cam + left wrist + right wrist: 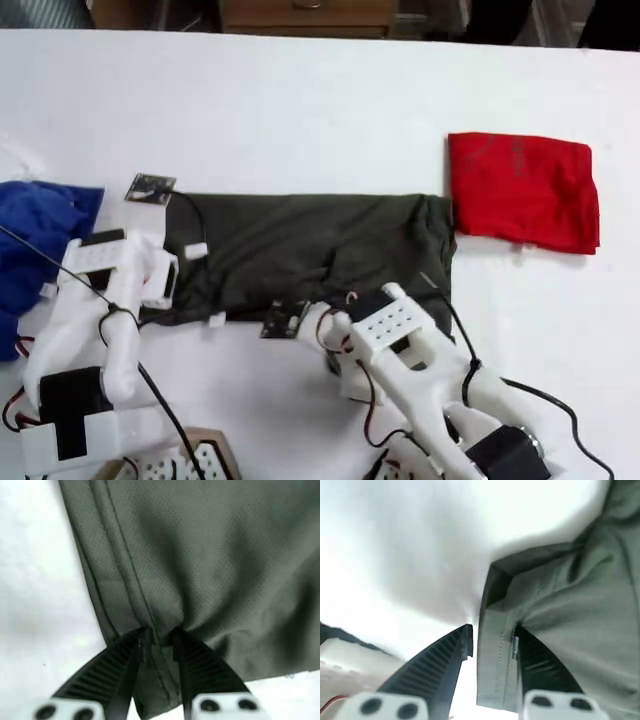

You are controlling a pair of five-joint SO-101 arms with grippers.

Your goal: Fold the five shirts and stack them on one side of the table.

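Shirts lie in three places on the white table [300, 100]. At the middle, a dark olive-green shirt of fine knit fabric [310, 250] is spread as a long band running from 9 o'clock to 3 o'clock, creased toward its 6 o'clock edge. Just beside its 3 o'clock end, toward 2 o'clock, sits a red shirt folded into a flat rectangle [523, 190]. The two touch. At the table's 9 o'clock edge a bright blue shirt [35, 235] lies crumpled in a heap, apart from the olive one.

The left gripper [159, 641] is at the 9 o'clock end of the olive shirt. Its black ribbed fingers [125, 665] are drawn narrow and pinch a stitched hem. The cloth puckers into small folds where the tips bite, and the rest of the shirt spreads away flat beyond them.

The right gripper [491, 642] is at the shirt's 6 o'clock edge, near the middle of the band. Its claw stands partly open, astride a folded, stitched edge of the olive cloth. The fabric lies against one finger [540, 670], while a sliver of white table shows between the cloth and the other finger. A folded corner of the cloth lies just past the tips.
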